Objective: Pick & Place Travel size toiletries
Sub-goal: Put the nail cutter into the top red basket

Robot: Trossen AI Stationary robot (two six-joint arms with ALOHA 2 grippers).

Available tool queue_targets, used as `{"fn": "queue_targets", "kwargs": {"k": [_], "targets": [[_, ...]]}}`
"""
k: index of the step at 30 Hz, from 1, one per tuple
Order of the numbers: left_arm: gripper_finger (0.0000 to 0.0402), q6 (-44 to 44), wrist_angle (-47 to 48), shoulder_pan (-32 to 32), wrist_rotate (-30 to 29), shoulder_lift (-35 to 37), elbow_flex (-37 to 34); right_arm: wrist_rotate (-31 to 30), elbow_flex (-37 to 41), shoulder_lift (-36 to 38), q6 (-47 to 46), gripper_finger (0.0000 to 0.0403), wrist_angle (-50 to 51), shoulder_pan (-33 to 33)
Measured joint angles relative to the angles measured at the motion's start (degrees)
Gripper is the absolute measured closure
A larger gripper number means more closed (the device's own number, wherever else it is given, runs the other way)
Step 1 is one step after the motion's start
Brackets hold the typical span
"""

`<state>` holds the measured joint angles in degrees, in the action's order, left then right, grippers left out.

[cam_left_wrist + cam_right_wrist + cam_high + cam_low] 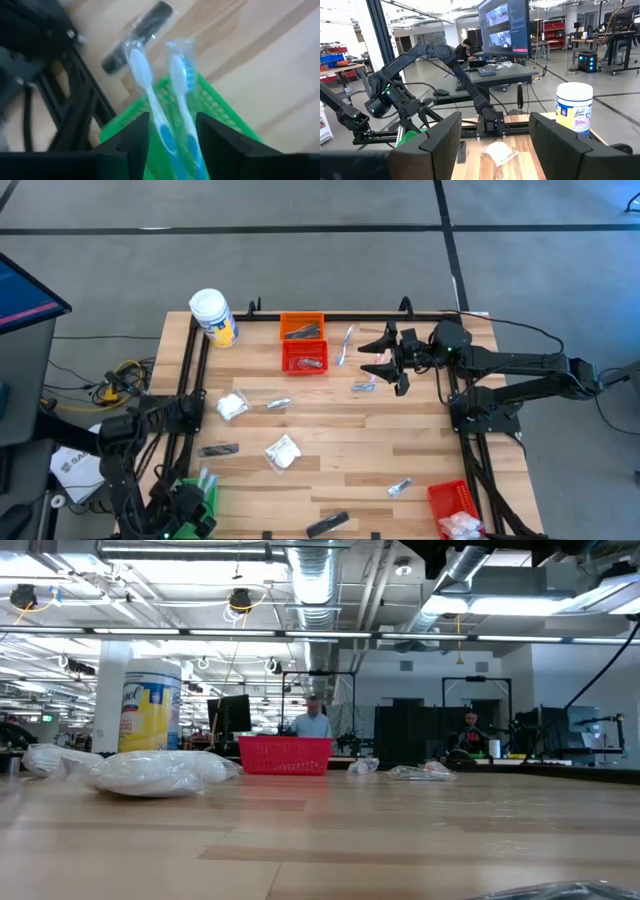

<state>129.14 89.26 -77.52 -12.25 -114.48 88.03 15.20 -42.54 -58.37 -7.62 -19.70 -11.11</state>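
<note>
Above the small green plastic basket (210,107) at the table's near-left corner, the left gripper (172,145) hangs with fingers parted around 2 clear-wrapped blue-and-white toothbrushes (165,95); contact cannot be confirmed. Placement into this basket appears in hand; next, retreat. Well apart from the basket, the right gripper (392,360) hovers, fingers spread, empty, by a silver-grey foil sachet (363,387).
</note>
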Motion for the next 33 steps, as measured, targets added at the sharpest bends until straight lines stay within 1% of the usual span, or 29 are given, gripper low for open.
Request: {"fn": "queue_targets", "kwargs": {"k": [3, 5, 7, 9, 12, 14, 15, 18, 22, 25, 29, 33], "targets": [[0.0237, 3.2, -0.6, 0.3, -1.0, 2.7, 0.1, 0.0, 0.0, 0.0, 0.0, 0.0178, 0.0, 0.0], [0.0242, 4.2, -1.7, 0.7, -3.0, 4.7, -0.8, 0.0, 0.0, 0.0, 0.0, 0.0178, 0.0, 0.0], [0.0257, 3.5, -0.3, 2.0, -2.7, 7.1, -3.6, 0.0, 0.0, 0.0, 0.0, 0.0178, 0.0, 0.0], [0.0283, 1.9, -0.6, 3.8, -2.8, 9.4, -6.3, 0.0, 0.0, 0.0, 0.0, 0.0178, 0.0, 0.0], [0.0336, -4.0, -1.4, 6.8, -4.1, 11.6, -9.8, 0.0, 0.0, 0.0, 0.0, 0.0178, 0.0, 0.0], [0.0376, -9.3, -2.5, 9.5, -5.7, 13.3, -11.3, 0.0, 0.0, 0.0, 0.0, 0.0178, 0.1, 0.0], [0.0389, -12.0, -2.9, 10.8, -7.0, 14.0, -12.0, 0.0, 0.0, 0.0, 0.0, 0.0178, 0.2, 0.0], [0.0394, -19.2, -4.4, 15.0, -11.9, 16.3, -13.7, 0.0, 0.0, 0.0, 0.0, 0.0178, 0.5, 0.0], [0.0400, -27.7, -5.8, 19.3, -20.8, 20.5, -15.1, 0.0, 0.0, 0.0, -0.4, 0.0178, 1.5, 0.0], [0.0400, -33.7, -6.8, 22.5, -25.9, 24.7, -16.0, 0.0, 0.0, 0.0, -2.0, 0.0178, 2.5, 0.0], [0.0401, -42.1, -13.2, 27.1, -29.6, 31.1, -19.7, 0.0, 0.0, 0.0, -3.0, 0.0178, 4.9, 0.0], [0.0401, -53.0, -23.9, 32.6, -29.9, 37.7, -25.3, 0.0, 0.0, 0.0, -3.0, 0.0178, 7.7, 0.0]]}}
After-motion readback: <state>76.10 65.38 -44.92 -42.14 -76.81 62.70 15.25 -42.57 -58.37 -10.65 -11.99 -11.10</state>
